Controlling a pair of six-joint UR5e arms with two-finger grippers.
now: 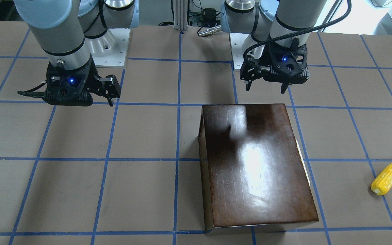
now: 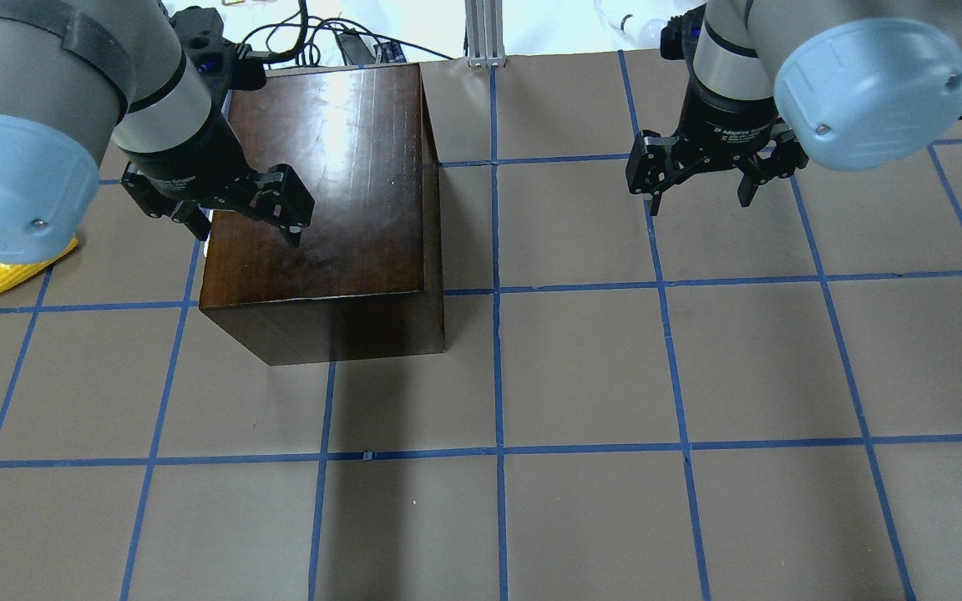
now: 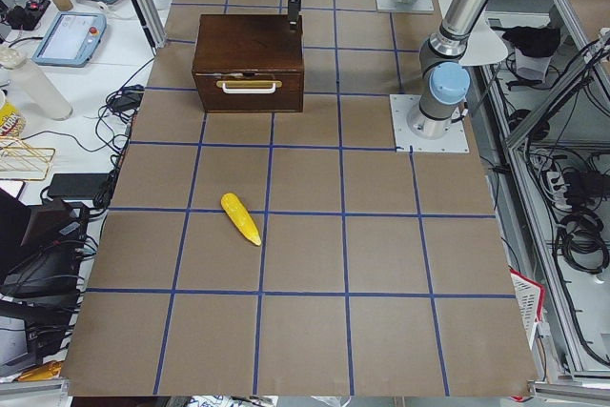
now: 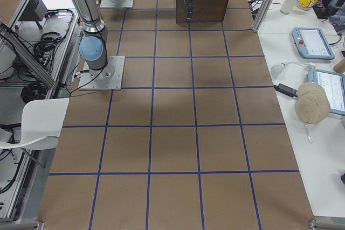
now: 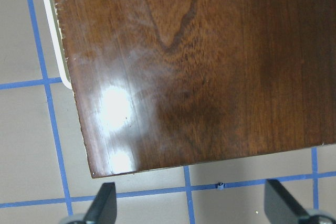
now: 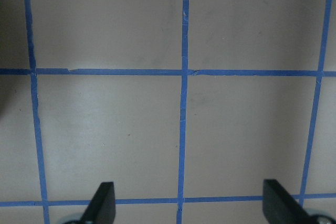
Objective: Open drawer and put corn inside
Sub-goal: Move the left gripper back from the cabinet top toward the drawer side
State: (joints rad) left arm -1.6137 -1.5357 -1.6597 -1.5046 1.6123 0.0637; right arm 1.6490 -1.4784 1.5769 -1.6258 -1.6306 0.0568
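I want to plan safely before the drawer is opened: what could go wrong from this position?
1. The box stands free, and the right jaws hang over the table, apart from it; pulling the drawer may drag the whole box.
2. The corn lies on its rounded side, so it may roll when gripped.

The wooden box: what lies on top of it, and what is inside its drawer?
Nothing lies on the box; only the open left gripper hangs above its glossy top. The drawer is shut, so its inside is hidden.
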